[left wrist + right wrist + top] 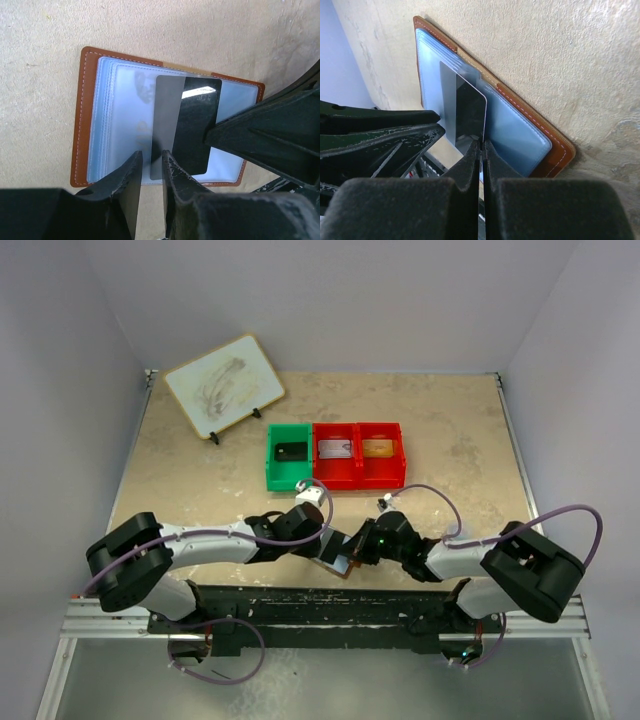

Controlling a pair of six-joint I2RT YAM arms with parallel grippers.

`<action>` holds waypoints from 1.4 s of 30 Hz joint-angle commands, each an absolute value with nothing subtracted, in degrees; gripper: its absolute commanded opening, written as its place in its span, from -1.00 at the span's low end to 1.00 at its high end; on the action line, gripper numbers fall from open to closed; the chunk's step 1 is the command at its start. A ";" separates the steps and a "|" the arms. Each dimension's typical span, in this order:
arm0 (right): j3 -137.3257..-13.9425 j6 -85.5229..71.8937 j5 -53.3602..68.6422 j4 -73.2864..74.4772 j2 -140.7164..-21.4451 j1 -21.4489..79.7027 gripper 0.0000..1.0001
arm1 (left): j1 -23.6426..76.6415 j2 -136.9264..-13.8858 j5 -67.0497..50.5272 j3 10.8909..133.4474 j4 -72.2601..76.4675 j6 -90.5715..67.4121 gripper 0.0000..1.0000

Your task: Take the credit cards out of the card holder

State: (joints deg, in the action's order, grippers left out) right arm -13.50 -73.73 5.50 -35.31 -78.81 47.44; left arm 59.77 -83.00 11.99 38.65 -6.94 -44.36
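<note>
Farther back on the worktop (460, 440), the green bin (285, 481) holds a black card (291, 451) and the two red bins (357, 481) beside it hold one pale card (337, 448) each. Near the arms the card holder (80, 125) lies open and flat, with a dark card (192, 130) half out of its blue-grey sleeve. The left fingers (129, 190) stand narrowly apart over this card's near end, and the right fingers (466, 170) are closed together, tips at its edge.
</note>
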 commanded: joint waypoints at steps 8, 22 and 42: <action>-12.50 -72.49 3.72 -37.50 -79.37 46.89 -0.73 | 59.98 -84.76 13.16 39.09 -9.45 -42.45 -0.78; -12.00 -73.78 0.71 -38.06 -78.88 46.49 -0.48 | 60.01 -84.80 13.18 38.63 -9.50 -42.80 -0.86; -12.30 -72.85 4.83 -50.44 -85.38 46.54 -0.52 | 60.03 -84.75 12.76 37.97 -8.35 -43.11 -0.88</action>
State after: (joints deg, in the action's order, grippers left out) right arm -13.41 -74.00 3.86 -45.34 -84.09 46.63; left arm 59.77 -83.57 12.73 38.76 -7.33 -43.75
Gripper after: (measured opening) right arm 0.250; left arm 0.064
